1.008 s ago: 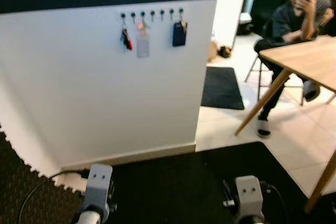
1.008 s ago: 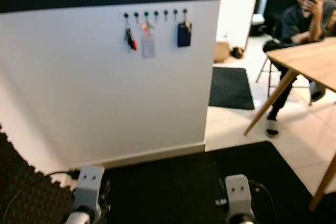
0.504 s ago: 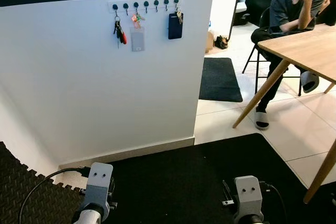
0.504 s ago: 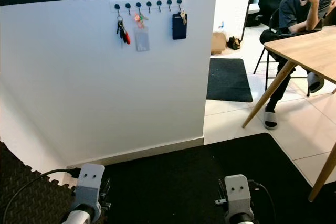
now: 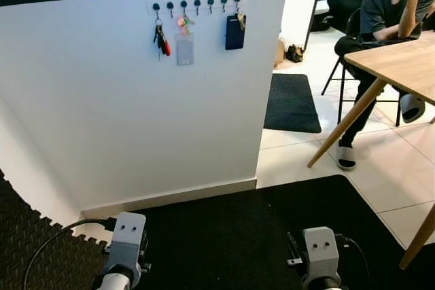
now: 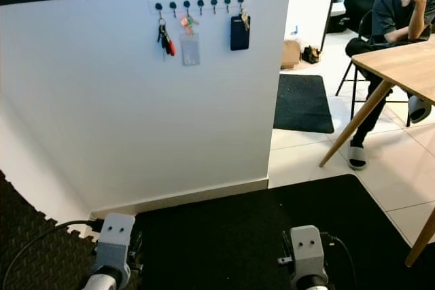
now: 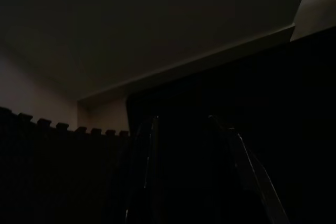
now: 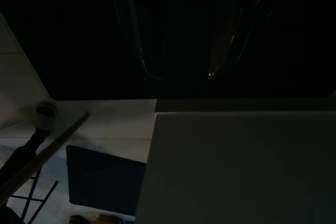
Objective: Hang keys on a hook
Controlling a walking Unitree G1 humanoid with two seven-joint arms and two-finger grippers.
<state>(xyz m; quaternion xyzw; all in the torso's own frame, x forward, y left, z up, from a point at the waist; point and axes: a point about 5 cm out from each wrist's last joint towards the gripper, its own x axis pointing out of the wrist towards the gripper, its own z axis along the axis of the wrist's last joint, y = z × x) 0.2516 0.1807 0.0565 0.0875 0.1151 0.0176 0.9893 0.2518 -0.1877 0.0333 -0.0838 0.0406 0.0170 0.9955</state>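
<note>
A row of several dark hooks (image 5: 197, 3) runs along the top of the white half wall (image 5: 136, 113). A bunch of keys with a red fob (image 5: 162, 38) hangs from the leftmost hook. Beside it hang a pale card on a coloured tag (image 5: 184, 49) and a dark blue pouch (image 5: 234, 32) with small keys at its top. Both arms hang low in front of the wall, with the left wrist (image 5: 127, 239) and the right wrist (image 5: 320, 252) over the black mat. In the dark wrist views the left gripper (image 7: 181, 119) and right gripper (image 8: 181, 75) stand open with nothing between the fingers.
A black foam mat (image 5: 224, 236) covers the floor at the wall's foot, and a cable (image 5: 54, 239) runs from the left gripper. To the right stand a wooden table (image 5: 401, 66) with slanted legs, a seated person (image 5: 391, 11) holding a phone, and a dark doormat (image 5: 291, 103) on white tiles.
The camera has steadied and shifted slightly, so the picture is sharper and the hook row sits a little more to the right. Both arms have moved a little, and the hanging things have kept still.
</note>
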